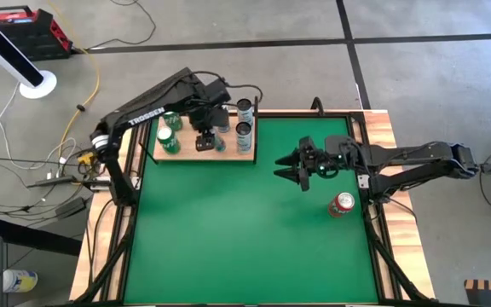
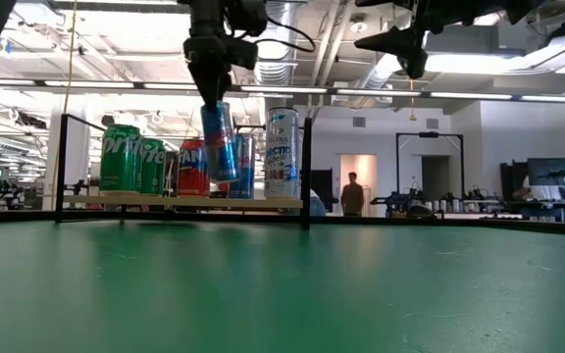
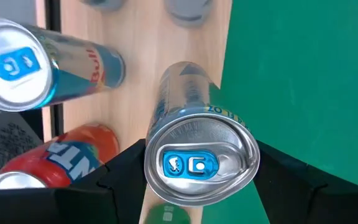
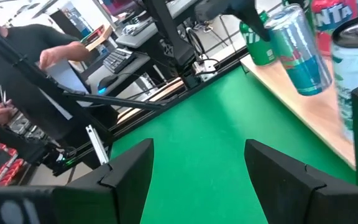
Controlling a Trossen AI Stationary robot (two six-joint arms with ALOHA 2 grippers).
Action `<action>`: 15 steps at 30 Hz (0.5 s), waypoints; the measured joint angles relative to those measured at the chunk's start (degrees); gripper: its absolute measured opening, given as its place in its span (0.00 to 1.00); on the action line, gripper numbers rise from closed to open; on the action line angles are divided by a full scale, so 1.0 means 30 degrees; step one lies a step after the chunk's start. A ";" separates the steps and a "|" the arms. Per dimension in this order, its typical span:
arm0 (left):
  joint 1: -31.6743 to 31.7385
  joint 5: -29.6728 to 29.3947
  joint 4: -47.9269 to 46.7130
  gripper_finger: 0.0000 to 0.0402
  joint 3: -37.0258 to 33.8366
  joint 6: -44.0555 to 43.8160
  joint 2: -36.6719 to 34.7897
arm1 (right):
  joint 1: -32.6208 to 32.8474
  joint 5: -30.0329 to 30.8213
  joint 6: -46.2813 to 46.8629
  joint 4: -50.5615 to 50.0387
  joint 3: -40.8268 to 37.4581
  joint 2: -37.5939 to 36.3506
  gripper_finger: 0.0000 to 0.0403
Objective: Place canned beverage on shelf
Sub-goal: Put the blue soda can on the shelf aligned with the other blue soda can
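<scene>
Low view had your left gripper (image 2: 214, 83) clamped on a slim blue-and-silver can (image 2: 218, 140), tilted, hanging over the pale wooden shelf (image 2: 179, 202). You'd need to lower it upright, then release. Right gripper (image 1: 292, 168) waited open at 3 o'clock.

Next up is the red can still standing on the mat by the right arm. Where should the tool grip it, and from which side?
Grip the red can around its mid-body, coming in from above. It stands upright near the mat's right edge, with nothing else close by. The right tool is open and hovers nearby; the left tool is holding a blue can over the shelf.
</scene>
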 joint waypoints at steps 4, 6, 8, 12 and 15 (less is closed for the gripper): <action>-0.0001 0.0176 -0.0048 0.58 0.0273 0.0267 0.0669 | 0.0313 -0.0007 0.0000 -0.0039 0.0000 -0.0003 0.68; -0.0007 0.0351 -0.0176 0.58 0.0294 0.0264 0.0962 | 0.0443 -0.0015 0.0000 -0.0066 0.0000 -0.0003 0.68; -0.0007 0.0760 -0.0404 0.58 0.0294 0.0262 0.1275 | 0.0548 -0.0015 -0.0017 -0.0087 0.0000 -0.0003 0.68; -0.0009 0.0762 -0.0346 0.58 0.0287 0.0290 0.1511 | 0.0534 -0.0015 -0.0102 -0.0090 0.0000 -0.0003 0.68; -0.0080 0.0722 -0.0188 0.58 0.0287 0.0297 0.1612 | 0.0526 -0.0015 -0.0162 -0.0091 0.0000 -0.0003 0.68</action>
